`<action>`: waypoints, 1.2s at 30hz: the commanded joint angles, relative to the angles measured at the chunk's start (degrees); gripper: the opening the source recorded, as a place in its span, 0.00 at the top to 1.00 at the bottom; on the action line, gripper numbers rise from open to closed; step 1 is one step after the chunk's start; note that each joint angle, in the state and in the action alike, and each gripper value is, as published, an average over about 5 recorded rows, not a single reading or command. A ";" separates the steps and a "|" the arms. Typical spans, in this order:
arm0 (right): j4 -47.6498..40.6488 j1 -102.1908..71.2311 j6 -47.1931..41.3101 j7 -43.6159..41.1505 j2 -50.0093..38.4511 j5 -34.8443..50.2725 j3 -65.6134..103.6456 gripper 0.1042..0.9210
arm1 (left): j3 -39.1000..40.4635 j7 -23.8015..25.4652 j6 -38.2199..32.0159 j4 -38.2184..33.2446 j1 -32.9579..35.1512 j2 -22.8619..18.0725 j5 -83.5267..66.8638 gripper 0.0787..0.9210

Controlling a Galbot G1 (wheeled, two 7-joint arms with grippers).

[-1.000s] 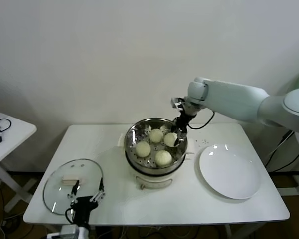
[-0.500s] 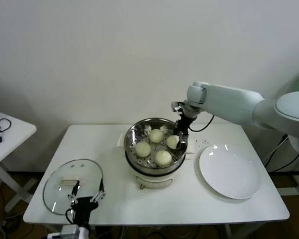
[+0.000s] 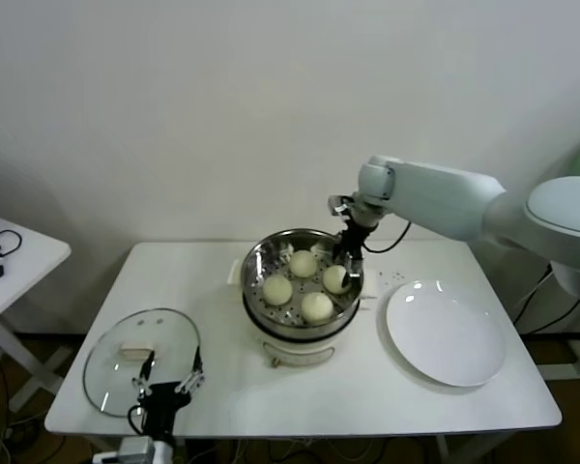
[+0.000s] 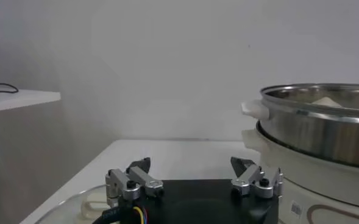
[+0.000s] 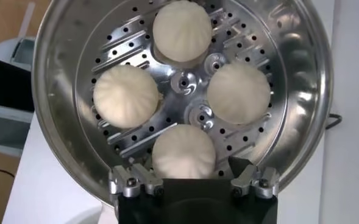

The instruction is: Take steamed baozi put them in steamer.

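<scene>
Near the desk's back edge, four pleated off-white dough baozi (image 5: 182, 151) sit on the perforated floor of the shiny round steel steamer (image 3: 254, 272). Right gripper (image 5: 194, 176) spread wide over one; left gripper (image 4: 192, 175) wide, front-left corner.

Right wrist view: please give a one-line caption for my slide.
Open right gripper above four steamed baozi lying in the steamer.
</scene>
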 commanded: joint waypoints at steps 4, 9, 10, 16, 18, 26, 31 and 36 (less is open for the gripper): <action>0.85 3.96 1.18 -4.09 -0.59 3.44 0.84 0.12 | 0.11 -0.03 -0.02 0.01 0.00 -0.06 0.12 0.12; 2.34 6.02 1.67 -2.98 -3.47 5.69 3.17 0.12 | 0.11 -0.02 -0.06 -0.02 0.02 -0.05 0.10 0.12; 2.59 6.00 1.73 -2.17 -4.40 5.69 4.16 0.12 | 0.09 -0.02 -0.08 -0.01 0.02 -0.04 0.11 0.12; 8.36 5.09 1.01 2.22 -12.83 3.57 9.69 0.12 | -0.44 0.11 -0.32 0.04 0.05 -0.01 0.00 0.12; 11.49 3.77 0.87 3.68 -16.29 1.88 11.80 0.12 | -0.88 0.47 -0.63 0.21 -0.01 -0.05 -0.10 0.12; 22.20 -10.37 1.70 17.48 -29.77 -2.05 31.96 0.12 | -2.08 2.69 -3.14 -0.10 -0.04 -0.04 -0.58 0.12; 29.83 -25.89 3.27 28.50 -37.53 -4.70 48.32 0.12 | -1.88 3.70 -5.67 -0.40 0.06 -0.24 1.30 0.12; 35.66 -43.83 5.98 35.50 -41.65 -7.22 67.36 0.12 | -1.54 3.59 -6.64 -0.50 0.14 -0.59 4.47 0.12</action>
